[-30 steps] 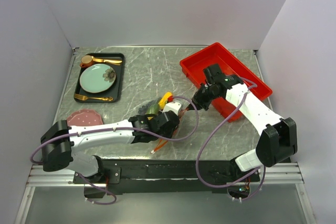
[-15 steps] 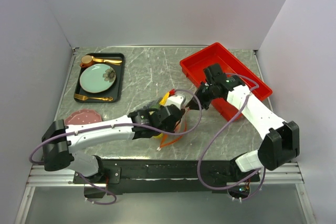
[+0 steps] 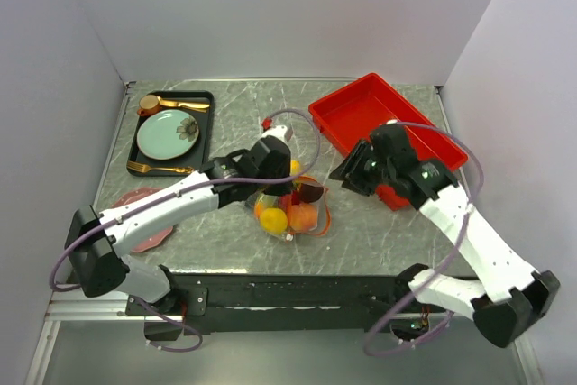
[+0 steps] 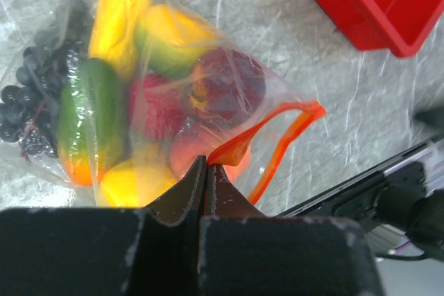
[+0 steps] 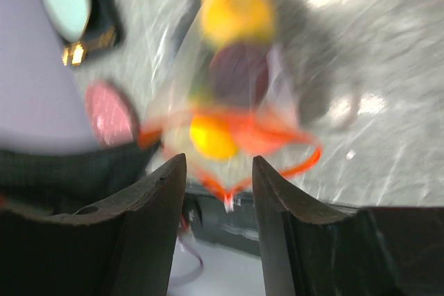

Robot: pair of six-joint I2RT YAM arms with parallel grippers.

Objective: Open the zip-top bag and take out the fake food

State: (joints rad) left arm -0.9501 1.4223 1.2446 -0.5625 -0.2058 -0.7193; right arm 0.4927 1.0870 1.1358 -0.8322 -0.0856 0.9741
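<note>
The zip-top bag (image 3: 290,212) sits at the table's middle front, its orange-red zip strip (image 4: 279,149) gaping in a loop. Through the clear plastic I see the fake food (image 4: 104,105): yellow, green, red, peach and dark purple pieces (image 3: 274,219). My left gripper (image 3: 278,185) is shut on the near edge of the zip strip (image 4: 208,166). Just right of the bag, my right gripper (image 3: 348,174) is open (image 5: 217,170). In the blurred right wrist view, the bag (image 5: 232,77) and its small white slider (image 5: 227,203) lie ahead between the spread fingers, untouched.
A red tray (image 3: 361,107) stands at the back right, close behind my right gripper, with a corner of the red tray (image 4: 374,12) also showing in the left wrist view. A black tray (image 3: 203,146) with a mint plate and gold cutlery is back left. A pink dish (image 3: 149,232) lies under my left arm.
My left gripper closed on the zip strip and moved back and up. My right gripper opened and its arm swung out to the right.
</note>
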